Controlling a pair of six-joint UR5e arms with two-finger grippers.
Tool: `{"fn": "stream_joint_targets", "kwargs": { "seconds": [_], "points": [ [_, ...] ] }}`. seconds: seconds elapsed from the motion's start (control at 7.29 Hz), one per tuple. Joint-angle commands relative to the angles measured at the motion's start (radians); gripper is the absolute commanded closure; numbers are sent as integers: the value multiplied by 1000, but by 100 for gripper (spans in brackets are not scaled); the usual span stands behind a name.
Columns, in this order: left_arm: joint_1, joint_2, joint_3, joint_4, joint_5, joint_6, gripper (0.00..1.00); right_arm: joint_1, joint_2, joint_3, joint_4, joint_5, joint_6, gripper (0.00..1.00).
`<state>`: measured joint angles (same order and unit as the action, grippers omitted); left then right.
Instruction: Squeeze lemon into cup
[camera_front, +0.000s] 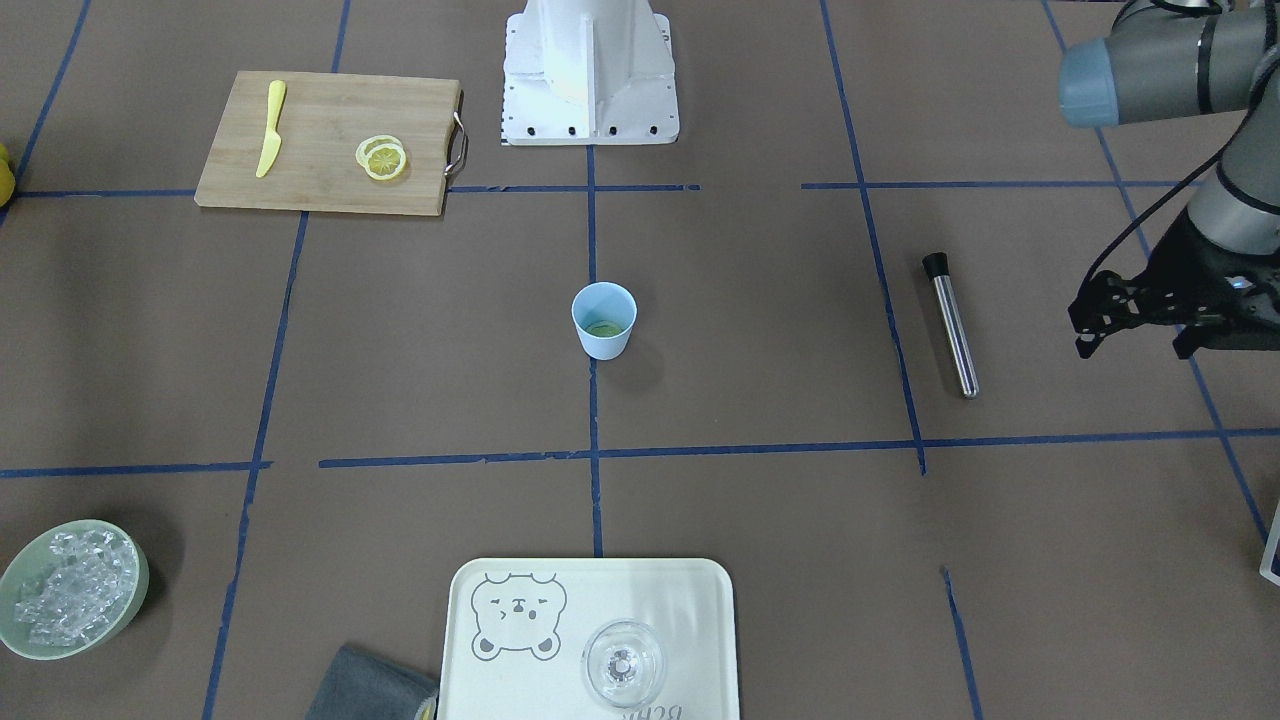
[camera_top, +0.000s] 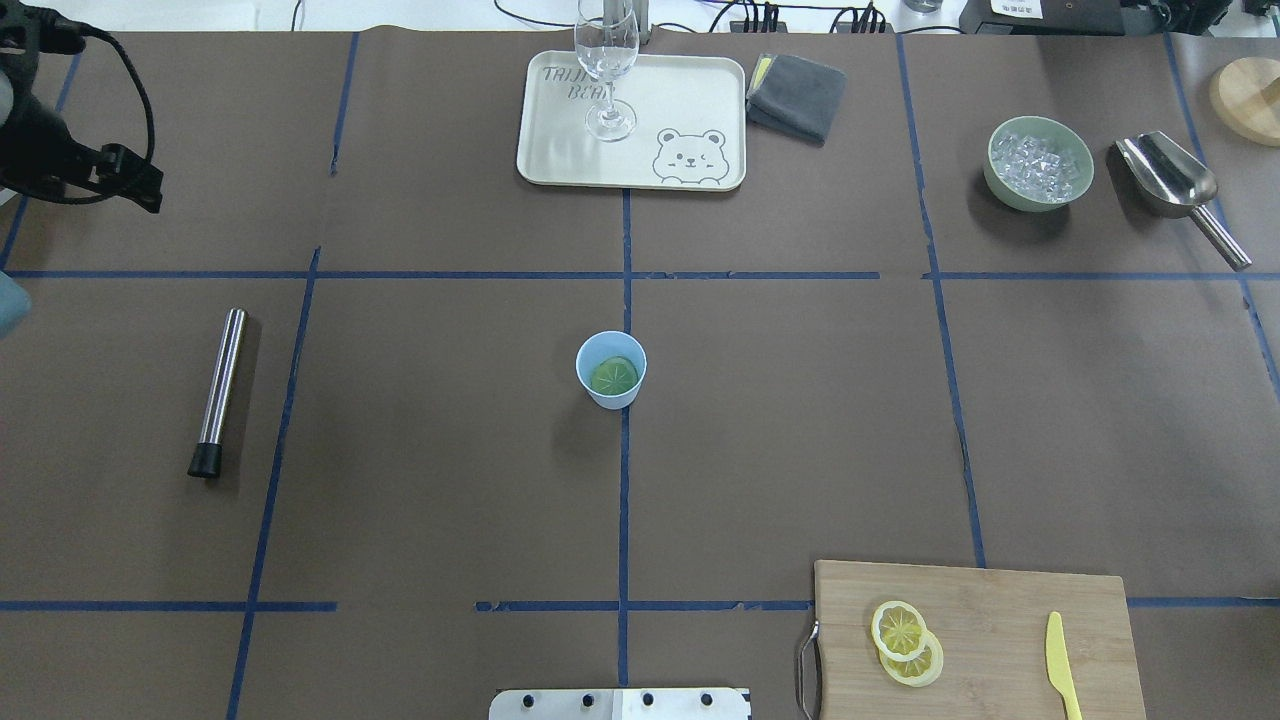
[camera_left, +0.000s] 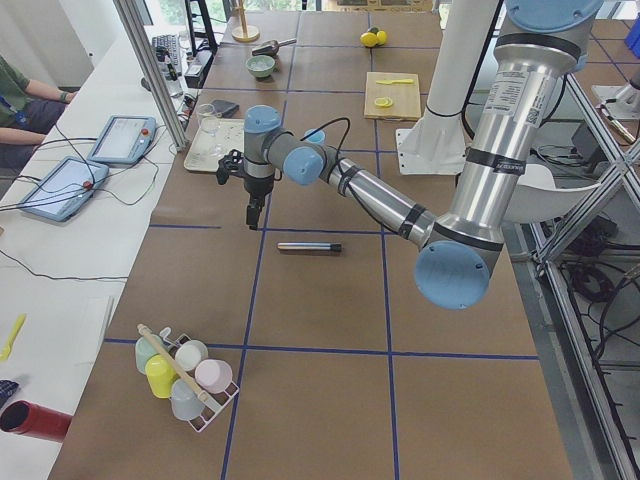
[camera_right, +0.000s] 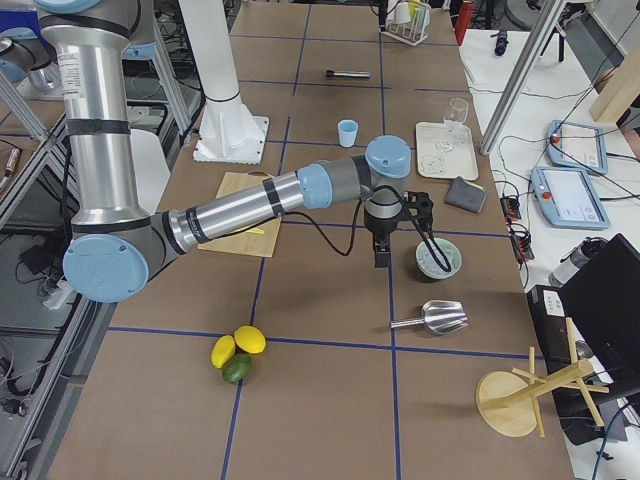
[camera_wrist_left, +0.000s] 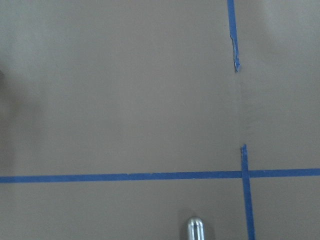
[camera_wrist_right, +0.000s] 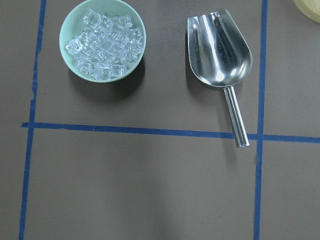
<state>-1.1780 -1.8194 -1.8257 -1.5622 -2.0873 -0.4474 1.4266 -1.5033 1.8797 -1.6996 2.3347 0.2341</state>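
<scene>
The right gripper (camera_right: 383, 252) is open and empty. The left gripper (camera_front: 1137, 345) hangs released, empty. On the tray (camera_top: 560, 160), lettering is partly behind the wine glass (camera_top: 606, 60). Two lemon slices (camera_top: 899, 628) overlap on the cutting board (camera_top: 1000, 620); the cup (camera_top: 611, 369) stands mid-table.

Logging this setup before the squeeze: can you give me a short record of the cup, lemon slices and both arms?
cup: upright, table centre, greenish slice inside
lemon slices: two, overlapping, on the cutting board
knife: on the board, apart from the slices
left fingers: open, empty, far from cup
right fingers: near the ice bowl; open, empty
</scene>
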Motion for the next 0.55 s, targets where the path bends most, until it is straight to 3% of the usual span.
{"fn": "stream_joint_targets", "kwargs": {
  "seconds": [0.0,0.41],
  "points": [
    [-84,46,12,10,-7,195,0,0,5,-10,-2,0,1,0],
    [-103,101,20,-4,-79,242,0,-2,8,-20,-2,-2,1,0]
  ]
}}
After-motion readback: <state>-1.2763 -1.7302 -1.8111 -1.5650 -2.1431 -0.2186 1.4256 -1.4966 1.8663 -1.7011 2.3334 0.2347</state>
